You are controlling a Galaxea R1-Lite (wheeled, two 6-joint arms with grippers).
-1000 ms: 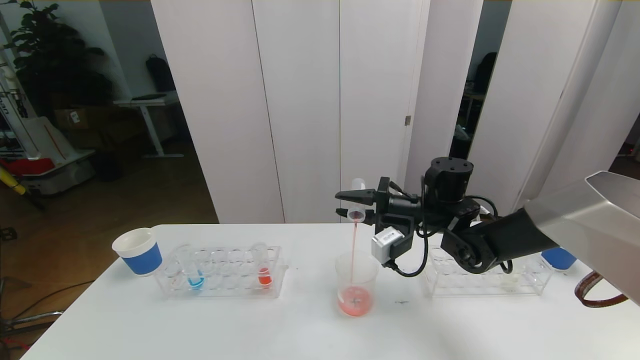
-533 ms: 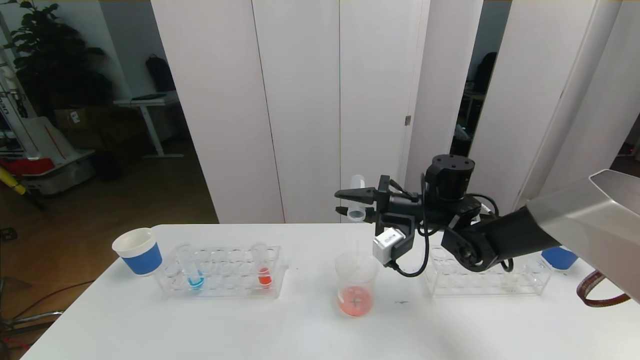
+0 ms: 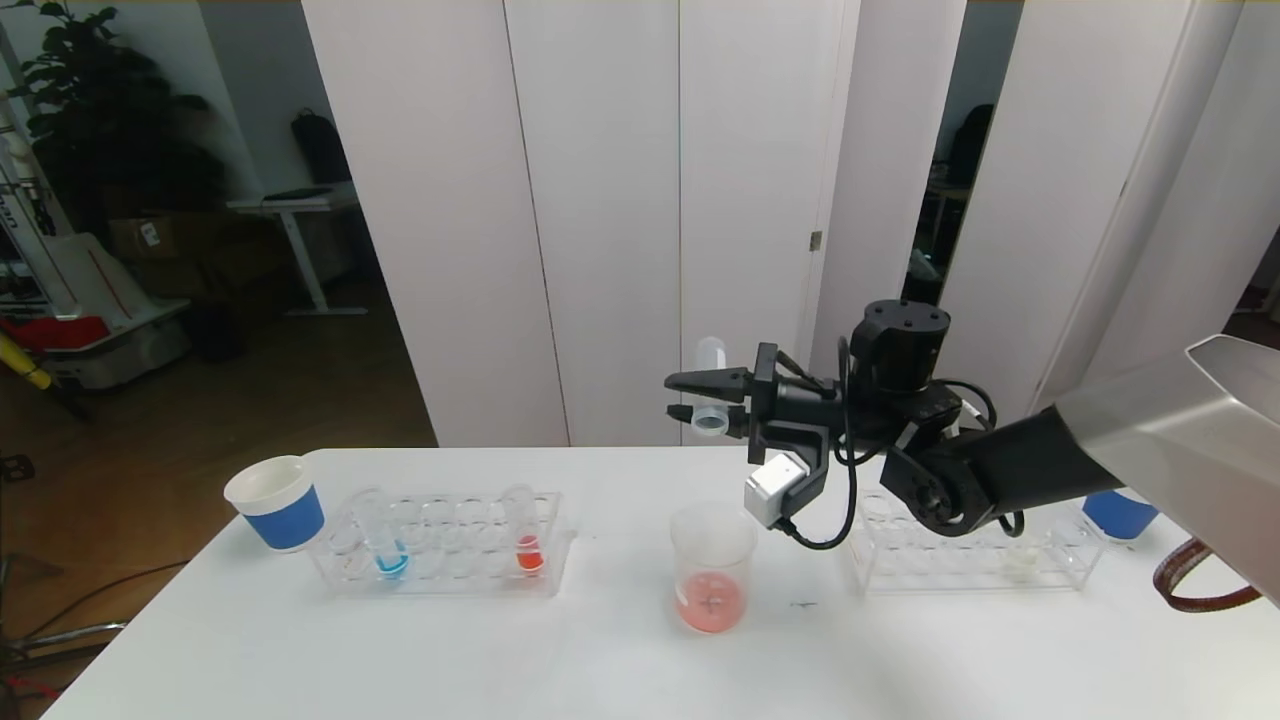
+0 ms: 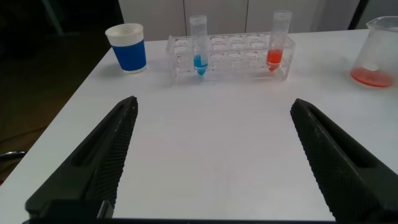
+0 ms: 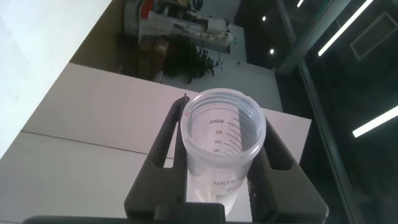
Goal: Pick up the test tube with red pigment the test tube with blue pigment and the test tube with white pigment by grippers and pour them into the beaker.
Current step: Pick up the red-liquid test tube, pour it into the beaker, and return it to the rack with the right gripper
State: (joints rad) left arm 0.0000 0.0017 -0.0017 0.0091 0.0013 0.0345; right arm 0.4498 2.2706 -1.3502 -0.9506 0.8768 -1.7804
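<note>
On the smooth white table (image 3: 400, 650), nearest the robot, the left gripper (image 4: 214, 155) hangs low with its two long, ribbed black fingers (image 4: 106, 155) spread wide apart and nothing between them.

Farther out, mid-table, stands the beaker (image 3: 712, 567) — a clear cylinder with a pouring lip, holding a shallow pool of red-orange liquid at its bottom. To its left lies a clear plastic rack (image 3: 445, 545) of round wells. In it the test tube with blue pigment (image 3: 385, 545) stands upright near the left end, its rounded tip bright light blue, and a second tube (image 3: 524, 540) with a red-orange bottom stands near the right end. A white paper cup (image 3: 277, 502) with a blue sleeve sits just beside the rack's left end. To the beaker's right is another clear rack (image 3: 975, 560), partly hidden by the arm, with a second blue-sleeved cup (image 3: 1120, 512) behind it.

Above and slightly behind the beaker, the right gripper (image 3: 700, 398) is raised in the air, its tapered black fingers (image 5: 165, 146) closed on either side of a clear emptied tube (image 3: 709, 392) — tipped over, open mouth facing down, rounded end up. The right wrist view looks straight into its wide mouth, where printed graduation marks show on the wall.
</note>
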